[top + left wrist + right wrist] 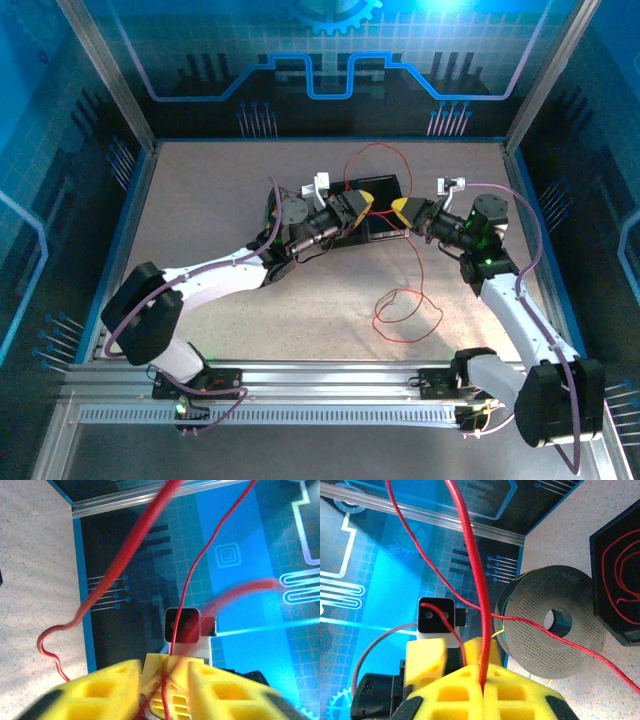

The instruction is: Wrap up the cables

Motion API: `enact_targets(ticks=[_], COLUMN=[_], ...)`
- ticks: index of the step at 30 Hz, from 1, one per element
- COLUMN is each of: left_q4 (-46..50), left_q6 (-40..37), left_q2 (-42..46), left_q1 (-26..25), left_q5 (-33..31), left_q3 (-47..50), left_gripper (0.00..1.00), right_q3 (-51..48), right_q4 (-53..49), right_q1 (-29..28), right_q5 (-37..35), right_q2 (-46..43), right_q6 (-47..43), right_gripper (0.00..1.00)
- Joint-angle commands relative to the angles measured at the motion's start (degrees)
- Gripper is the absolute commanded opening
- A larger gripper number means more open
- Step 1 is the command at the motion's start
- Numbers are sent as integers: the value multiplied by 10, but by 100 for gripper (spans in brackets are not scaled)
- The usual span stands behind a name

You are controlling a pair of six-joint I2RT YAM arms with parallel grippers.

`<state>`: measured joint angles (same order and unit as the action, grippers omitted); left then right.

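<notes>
The right gripper (483,685) is clamped on the red cable (471,555), which runs on ahead of its tips. Facing it tip to tip, the left gripper (165,680) has cable between blurred fingers; whether it grips, I cannot tell.

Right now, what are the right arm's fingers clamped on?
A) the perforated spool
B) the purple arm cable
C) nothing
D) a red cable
D: in the right wrist view the red cable runs straight down into the closed seam between the yellow fingers.
</notes>
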<state>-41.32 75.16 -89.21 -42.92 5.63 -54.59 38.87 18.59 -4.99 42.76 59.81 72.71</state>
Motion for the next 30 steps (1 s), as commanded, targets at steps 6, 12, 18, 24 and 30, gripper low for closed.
enact_targets(ticks=[6,12,18,24,30], left_q4=[-45,-40,55,123,178], left_q6=[13,-5,-57,-75,-96], left_q2=[-6,15,81,160,219], left_q1=[-4,-3,35,79,100], left_q5=[-5,-19,11,84,100], left_q3=[-10,4,-13,-15,-15], left_gripper=[0,0,0,0,0], right_q3=[-16,-10,26,27,19], right_q4=[28,40,-122,-173,-43], right_q1=[-12,-15,-4,21,6], right_q5=[-7,7,26,21,100], right_q2=[-8,6,-30,-51,-2], right_q6=[1,-10,-202,-324,-292], right_gripper=[0,19,68,73,72])
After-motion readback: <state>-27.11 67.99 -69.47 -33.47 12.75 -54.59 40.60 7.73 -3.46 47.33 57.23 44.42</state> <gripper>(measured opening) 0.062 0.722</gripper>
